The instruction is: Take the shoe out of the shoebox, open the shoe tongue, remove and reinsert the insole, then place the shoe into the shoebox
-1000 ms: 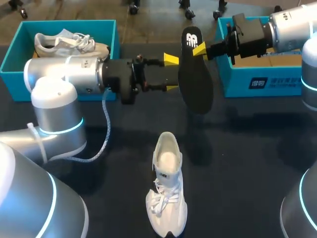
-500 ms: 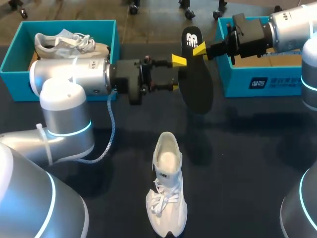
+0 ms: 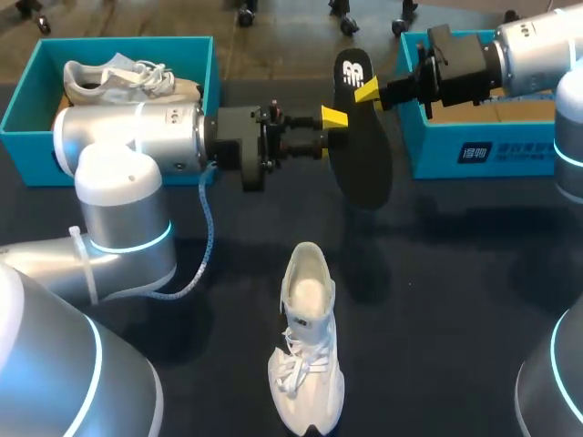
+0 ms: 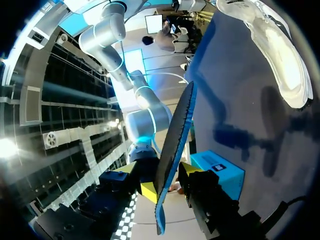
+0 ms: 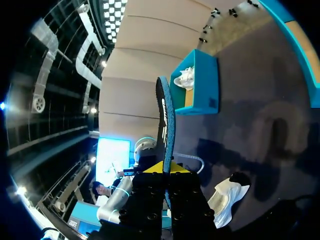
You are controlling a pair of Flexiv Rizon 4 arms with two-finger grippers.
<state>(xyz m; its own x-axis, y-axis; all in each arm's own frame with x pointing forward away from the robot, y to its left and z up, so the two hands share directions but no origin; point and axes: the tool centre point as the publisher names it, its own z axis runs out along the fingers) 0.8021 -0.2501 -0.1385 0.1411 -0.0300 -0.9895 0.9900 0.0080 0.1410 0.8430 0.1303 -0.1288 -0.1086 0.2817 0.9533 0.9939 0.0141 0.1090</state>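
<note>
Above the far middle of the table [image 3: 455, 300], the insole [image 3: 360, 155] hangs upright, its top pinched by the right gripper [image 3: 369, 89]. The left gripper [image 3: 330, 135] straddles it from the left, and I cannot tell whether it has a grip. The shoe [image 3: 308, 364] stands below, nearer. The left shoebox [image 3: 18, 100] and right shoebox [image 3: 474, 155] sit at the far corners.

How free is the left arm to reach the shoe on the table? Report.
Probably yes: nothing lies between the left gripper and the shoe, standing in the open; that gripper is at the raised insole, though.

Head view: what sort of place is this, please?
Probably a robot test bench for shoe handling: a dark table with two teal shoeboxes, a white shoe, and two arms meeting at a black insole.
</note>
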